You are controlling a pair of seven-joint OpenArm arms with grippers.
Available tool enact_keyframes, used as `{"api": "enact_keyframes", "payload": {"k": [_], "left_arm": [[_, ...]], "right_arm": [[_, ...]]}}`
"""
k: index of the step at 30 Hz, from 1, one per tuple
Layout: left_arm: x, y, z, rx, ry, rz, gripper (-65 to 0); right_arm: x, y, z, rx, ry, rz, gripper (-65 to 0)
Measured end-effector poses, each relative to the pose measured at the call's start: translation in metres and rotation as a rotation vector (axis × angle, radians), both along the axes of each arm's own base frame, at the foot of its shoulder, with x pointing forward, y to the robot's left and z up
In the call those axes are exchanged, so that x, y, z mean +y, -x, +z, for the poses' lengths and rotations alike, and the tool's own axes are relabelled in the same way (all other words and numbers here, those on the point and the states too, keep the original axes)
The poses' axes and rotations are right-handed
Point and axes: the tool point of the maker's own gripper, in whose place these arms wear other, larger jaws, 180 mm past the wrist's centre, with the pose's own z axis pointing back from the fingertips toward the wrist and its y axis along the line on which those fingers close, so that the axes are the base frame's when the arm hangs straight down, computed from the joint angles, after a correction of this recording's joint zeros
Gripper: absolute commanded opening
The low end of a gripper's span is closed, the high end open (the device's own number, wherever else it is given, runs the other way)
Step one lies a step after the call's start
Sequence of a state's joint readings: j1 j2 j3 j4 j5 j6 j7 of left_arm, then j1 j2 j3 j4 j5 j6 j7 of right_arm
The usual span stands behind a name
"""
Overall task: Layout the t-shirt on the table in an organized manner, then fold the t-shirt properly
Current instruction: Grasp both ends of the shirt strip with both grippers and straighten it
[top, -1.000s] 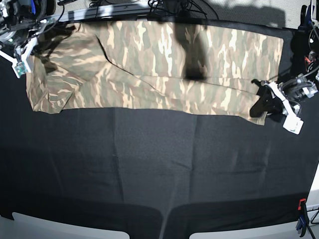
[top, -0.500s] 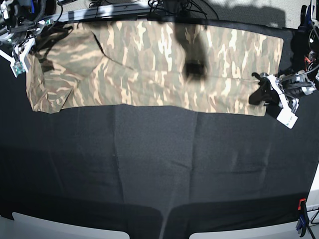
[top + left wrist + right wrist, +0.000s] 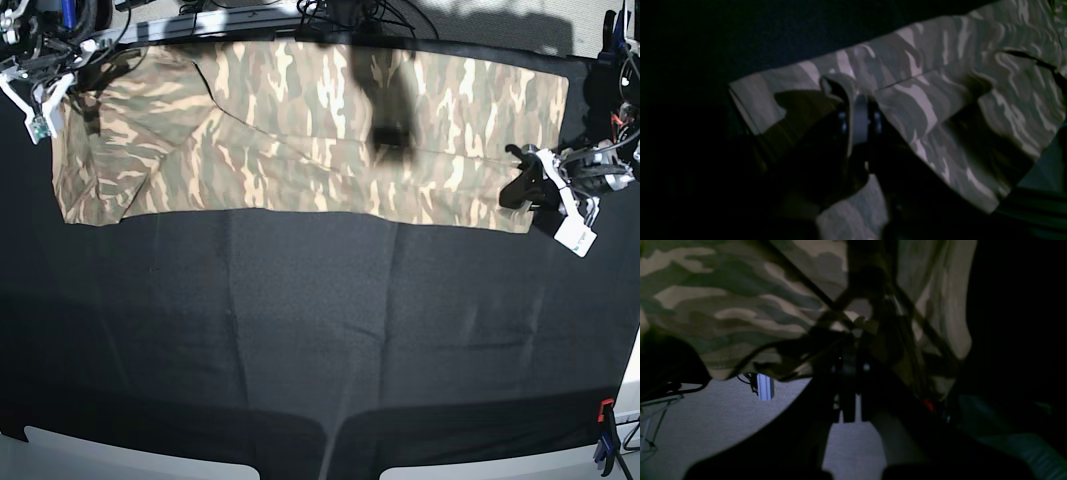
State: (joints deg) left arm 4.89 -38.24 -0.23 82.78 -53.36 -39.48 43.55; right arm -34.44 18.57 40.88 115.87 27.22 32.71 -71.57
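2 grippers work the far edge of the table [image 3: 320, 350], whose near stretch is bare black cloth with a clamp [image 3: 604, 412] at its near corner; beyond that bare stretch the shirt [image 3: 300, 130] lies as a long camouflage band spread along the far side, nearly flat, with a diagonal crease running across it. The left gripper [image 3: 527, 188] sits at the band's near corner on the base view's right; its wrist view shows the jaws [image 3: 858, 113] shut with a lip of fabric curled up against 1 finger, but the view is too dark to settle whether cloth is pinched or only brushing the finger - I cannot tell. Farthest off, the right gripper [image 3: 60, 75] is at the opposite far corner, clenched, and its wrist view shows the shirt [image 3: 740, 300] bunched at the fingertips and draped off them - it looks gripped there.

Risks, as I judge them: if the left jaws part while cloth clings to the finger, a retreat could drag that corner and spoil the flat edge; if the right pulls on alone, the band could skew or ride off the far edge, where floor shows under the lifted cloth; the crease may get folded in.
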Motion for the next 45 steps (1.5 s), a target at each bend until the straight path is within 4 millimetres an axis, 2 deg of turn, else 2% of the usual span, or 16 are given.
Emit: {"api": "enact_keyframes", "payload": {"k": [2, 15, 17, 19, 20, 25, 30, 35, 45], "left_arm": [[0.000, 0.000, 0.000, 0.000, -0.001, 0.000, -45.8], [0.001, 0.000, -0.001, 0.000, -0.007, -0.001, -46.5], [0.001, 0.000, -0.001, 0.001, -0.007, -0.002, -52.1], [0.001, 0.000, -0.001, 0.000, -0.007, -0.001, -62.9], [0.001, 0.000, -0.001, 0.000, -0.007, -0.002, -65.0], [-0.009, 0.009, 0.003, 0.072, 0.076, -0.018, -65.0], [-0.017, 0.041, -0.008, 0.250, 0.079, -0.117, -65.0], [-0.011, 0.061, -0.019, 0.342, 0.009, -0.175, -65.0], [0.032, 0.060, -0.008, 0.351, -0.099, -0.167, -65.0]], "right_arm": [[0.000, 0.000, 0.000, 0.000, 0.000, 0.000, -65.0], [0.000, 0.000, 0.000, 0.000, 0.000, 0.000, -65.0], [0.000, 0.000, 0.000, 0.000, 0.000, 0.000, -65.0], [0.000, 0.000, 0.000, 0.000, 0.000, 0.000, -65.0], [0.000, 0.000, 0.000, 0.000, 0.000, 0.000, -65.0], [0.000, 0.000, 0.000, 0.000, 0.000, 0.000, -65.0], [0.000, 0.000, 0.000, 0.000, 0.000, 0.000, -65.0], [0.000, 0.000, 0.000, -0.001, 0.000, 0.000, -65.0], [0.000, 0.000, 0.000, 0.000, 0.000, 0.000, -65.0]]}}
